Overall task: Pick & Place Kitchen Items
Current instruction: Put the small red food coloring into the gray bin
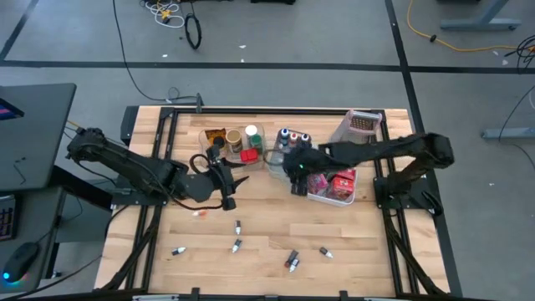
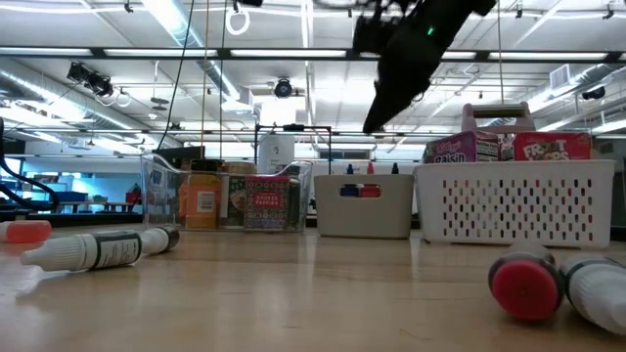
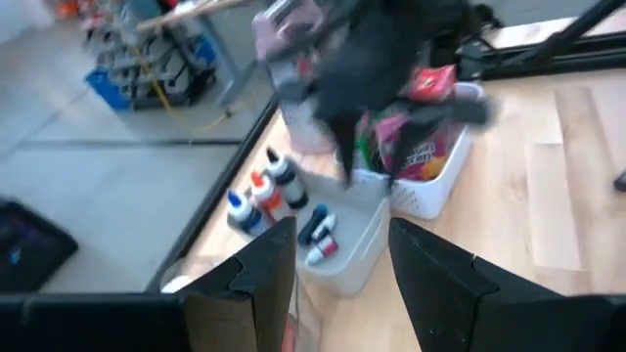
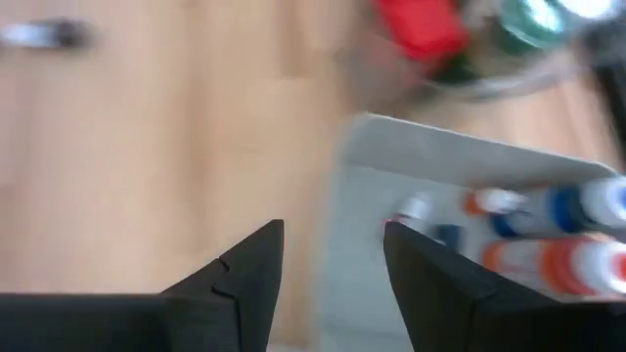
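Table (image 1: 267,226) carries a white basket (image 1: 333,197) of boxes (image 1: 341,181) at far right. Grey bin (image 1: 280,159) holds small bottles (image 1: 292,136). Right gripper (image 1: 294,171) hovers just above that bin, fingers parted, empty. Left gripper (image 1: 226,180) sits left of it, fingers parted, empty. Loose bottles (image 1: 237,244) lie along the near edge.

I see the counter (image 1: 267,226) from overhead and level; both wrist cameras, blurred, seemingly share the grey bin (image 3: 352,244)
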Motion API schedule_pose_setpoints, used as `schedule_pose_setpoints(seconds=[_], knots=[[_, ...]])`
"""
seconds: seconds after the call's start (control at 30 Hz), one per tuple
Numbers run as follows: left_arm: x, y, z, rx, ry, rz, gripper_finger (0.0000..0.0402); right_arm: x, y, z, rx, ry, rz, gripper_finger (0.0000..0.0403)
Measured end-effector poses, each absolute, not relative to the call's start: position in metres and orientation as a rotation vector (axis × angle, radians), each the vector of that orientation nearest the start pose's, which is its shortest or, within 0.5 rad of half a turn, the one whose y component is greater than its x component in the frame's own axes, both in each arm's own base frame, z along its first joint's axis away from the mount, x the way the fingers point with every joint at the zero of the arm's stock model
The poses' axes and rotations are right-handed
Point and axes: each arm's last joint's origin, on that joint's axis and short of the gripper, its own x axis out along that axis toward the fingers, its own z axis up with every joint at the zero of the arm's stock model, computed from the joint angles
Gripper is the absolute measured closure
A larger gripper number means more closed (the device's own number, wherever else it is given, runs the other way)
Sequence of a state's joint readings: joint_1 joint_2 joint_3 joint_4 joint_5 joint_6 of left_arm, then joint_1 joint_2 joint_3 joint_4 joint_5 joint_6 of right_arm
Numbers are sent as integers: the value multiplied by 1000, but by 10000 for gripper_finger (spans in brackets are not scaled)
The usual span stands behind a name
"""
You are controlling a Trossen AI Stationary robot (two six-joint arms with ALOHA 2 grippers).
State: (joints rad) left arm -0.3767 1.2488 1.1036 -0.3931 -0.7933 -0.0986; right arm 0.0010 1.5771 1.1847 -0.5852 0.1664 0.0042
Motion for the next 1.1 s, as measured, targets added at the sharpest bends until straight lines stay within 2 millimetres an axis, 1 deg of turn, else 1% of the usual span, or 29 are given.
schedule_pose_setpoints(seconds=[0.13, 0.23, 0.37, 0.47, 0.6, 0.7, 0.83, 0.93, 1.03, 1.1], knots=[[251, -78, 316, 140, 451, 435, 228, 315, 38, 261, -66, 951, 41, 215], [251, -77, 309, 106, 461, 437, 228, 307, 72, 264, -63, 943, 162, 221], [251, -78, 309, 102, 449, 434, 228, 295, 110, 263, -82, 950, 257, 227], [253, -79, 312, 98, 421, 423, 228, 286, 132, 263, -45, 958, 284, 227], [255, -80, 315, 90, 395, 412, 228, 275, 149, 262, 61, 1008, 246, 225], [255, -80, 315, 86, 394, 390, 228, 265, 161, 255, 120, 1080, 218, 225], [255, -82, 316, 66, 383, 385, 227, 249, 166, 237, 259, 1195, 92, 225], [255, -82, 316, 65, 382, 385, 227, 240, 167, 220, 293, 1256, 23, 225], [255, -82, 316, 72, 380, 394, 227, 238, 168, 207, 331, 1327, -42, 224], [255, -82, 316, 78, 379, 399, 227, 241, 171, 200, 354, 1353, -47, 224]])
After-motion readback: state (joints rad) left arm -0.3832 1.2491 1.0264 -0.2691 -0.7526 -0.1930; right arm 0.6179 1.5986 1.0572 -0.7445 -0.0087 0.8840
